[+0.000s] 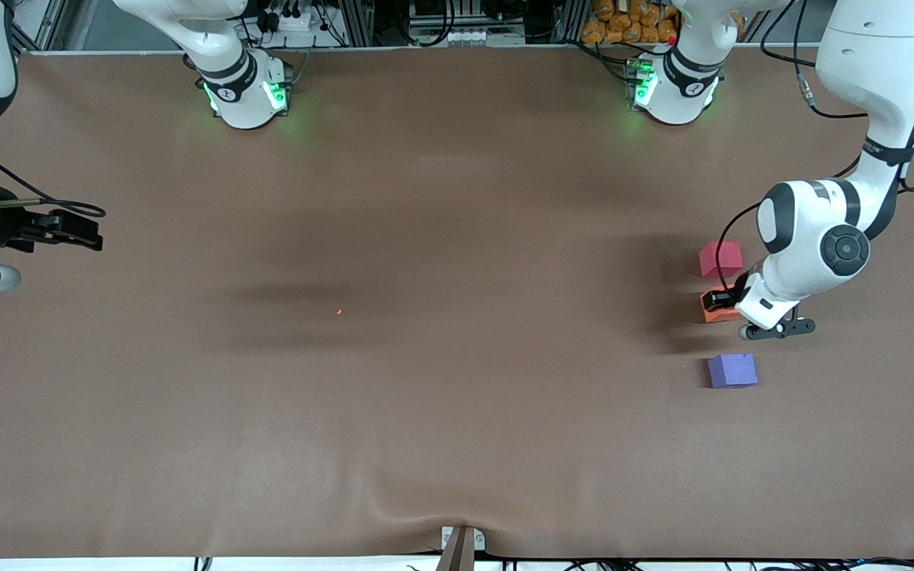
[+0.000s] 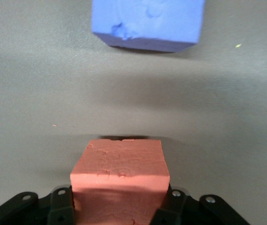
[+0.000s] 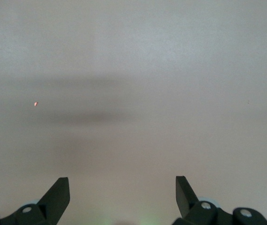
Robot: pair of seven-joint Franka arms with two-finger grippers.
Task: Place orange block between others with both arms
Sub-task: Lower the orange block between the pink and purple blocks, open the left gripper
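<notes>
Left end effector (image 1: pixel 717 300) is clenched on the orange block (image 1: pixel 717 308), low over the counter (image 1: pixel 425 396) in the gap between the pinkish-red cube (image 1: pixel 720 258) and the purple-blue cube (image 1: pixel 732 370). The three line up toward the front camera; some room on both sides. Looks ready to set down. Right end effector (image 1: pixel 80 230) released, waiting at its own end of the counter, well apart.

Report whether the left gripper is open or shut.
Shut on the orange block: the left gripper has a finger pressed against each side of it.
</notes>
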